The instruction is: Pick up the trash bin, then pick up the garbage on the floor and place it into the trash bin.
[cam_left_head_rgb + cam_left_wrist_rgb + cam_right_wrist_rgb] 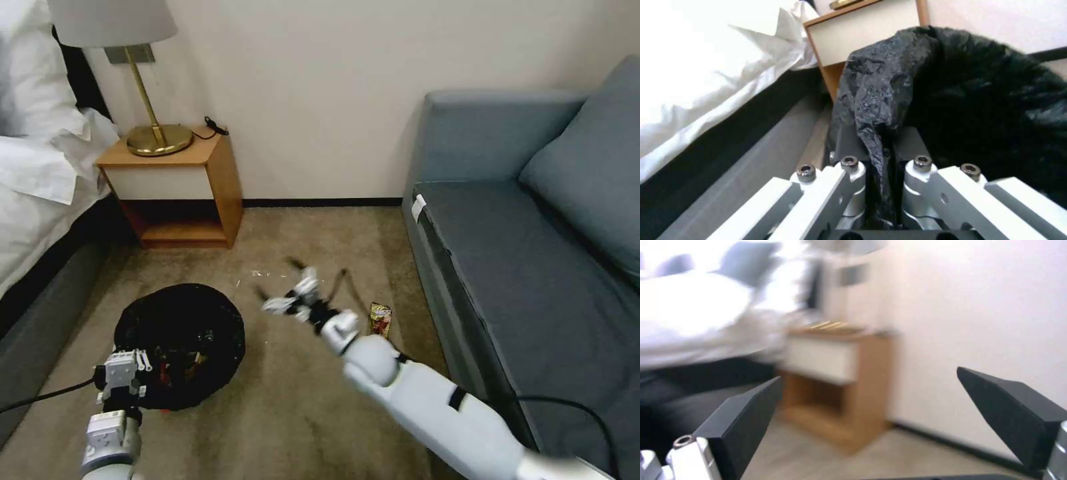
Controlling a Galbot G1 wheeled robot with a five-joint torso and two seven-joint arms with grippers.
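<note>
The trash bin (179, 343) is seen on the carpet at near left, its black bag rim clamped by the closed left hand (125, 373). The right hand (277, 283) is held spread wide, empty, above the floor. A yellow-red wrapper (381, 320) is left beside the sofa (533, 267).

My left arm sits low at the near left, wrist pointing away from me, and my left gripper (137, 365) has its fingers (849, 143) pinched tight on the black-lined rim of the trash bin (179, 343). My right arm reaches in from the near right, stretched forward and leftward toward the middle of the floor. My right gripper (280, 287) hangs above the carpet with its dark fingers (742, 421) spread wide apart, holding nothing.
</note>
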